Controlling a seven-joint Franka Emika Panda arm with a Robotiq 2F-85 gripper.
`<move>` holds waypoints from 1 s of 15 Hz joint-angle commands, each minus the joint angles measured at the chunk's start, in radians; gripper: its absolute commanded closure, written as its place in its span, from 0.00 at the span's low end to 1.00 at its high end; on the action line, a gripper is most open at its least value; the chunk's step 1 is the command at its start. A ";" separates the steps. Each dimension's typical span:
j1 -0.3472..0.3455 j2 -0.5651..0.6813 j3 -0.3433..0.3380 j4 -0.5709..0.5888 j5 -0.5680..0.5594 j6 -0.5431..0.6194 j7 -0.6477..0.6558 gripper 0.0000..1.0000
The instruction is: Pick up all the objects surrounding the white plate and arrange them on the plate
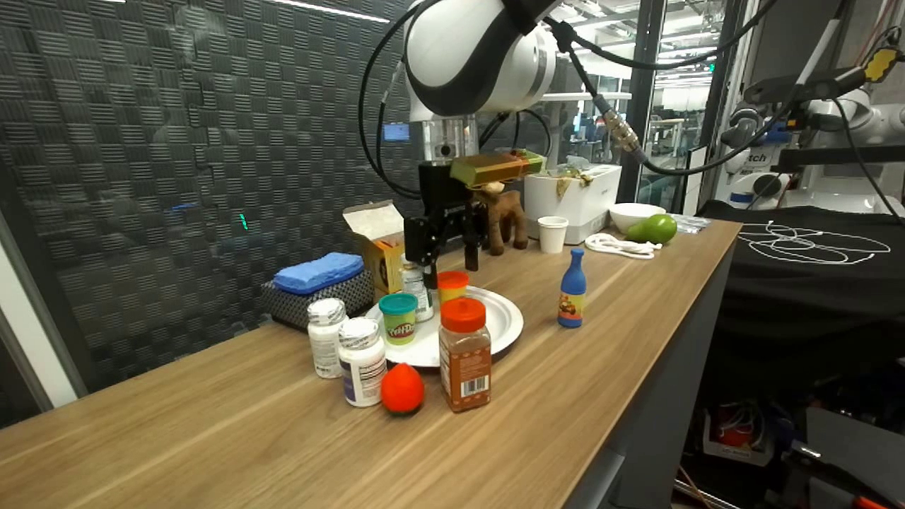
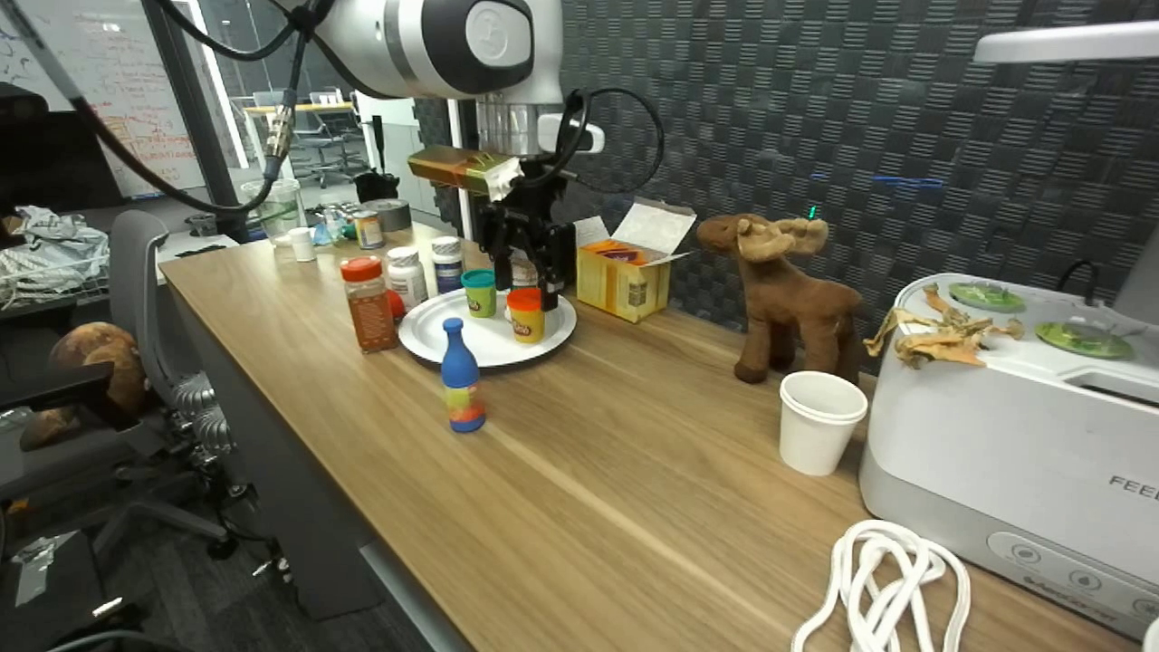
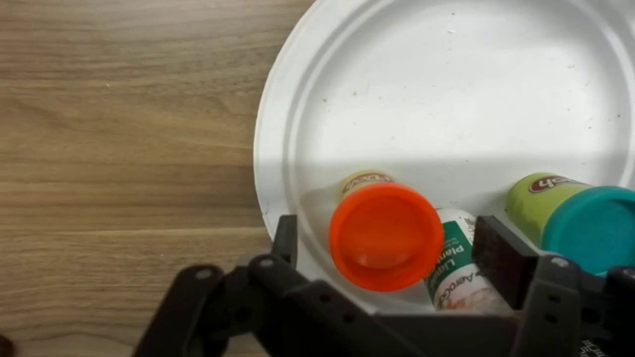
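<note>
On the white plate (image 3: 461, 84) stand an orange-lidded yellow can (image 3: 384, 238), a teal-lidded green can (image 3: 590, 228) and a white bottle with a green label (image 3: 461, 267). My gripper (image 3: 392, 248) is open above them; in the wrist view the orange lid lies between its fingers, with gaps on both sides. Around the plate's near side in an exterior view are two white pill bottles (image 1: 326, 343), a red ball (image 1: 402, 389) and a red-capped brown jar (image 1: 465, 360). A blue bottle (image 2: 461, 376) stands upright on the table, apart from the plate.
Close behind the plate sit an open tan box (image 2: 625, 276) and a dark mesh block topped by a blue cloth-like block (image 1: 319, 273). A brown toy moose (image 2: 797, 299), paper cups (image 2: 819, 426), a white appliance (image 2: 1014, 435) and a white cord (image 2: 883, 580) line the wall side.
</note>
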State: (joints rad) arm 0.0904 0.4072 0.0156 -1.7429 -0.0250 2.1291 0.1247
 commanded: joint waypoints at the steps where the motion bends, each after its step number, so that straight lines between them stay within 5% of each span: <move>1: -0.012 -0.050 0.013 -0.009 0.011 0.012 -0.043 0.00; 9: 0.012 -0.188 0.024 -0.048 0.005 0.007 0.016 0.00; 15: 0.071 -0.171 0.102 0.002 0.017 -0.054 0.018 0.00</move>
State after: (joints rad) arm 0.1342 0.2296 0.0903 -1.7609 -0.0237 2.1152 0.1291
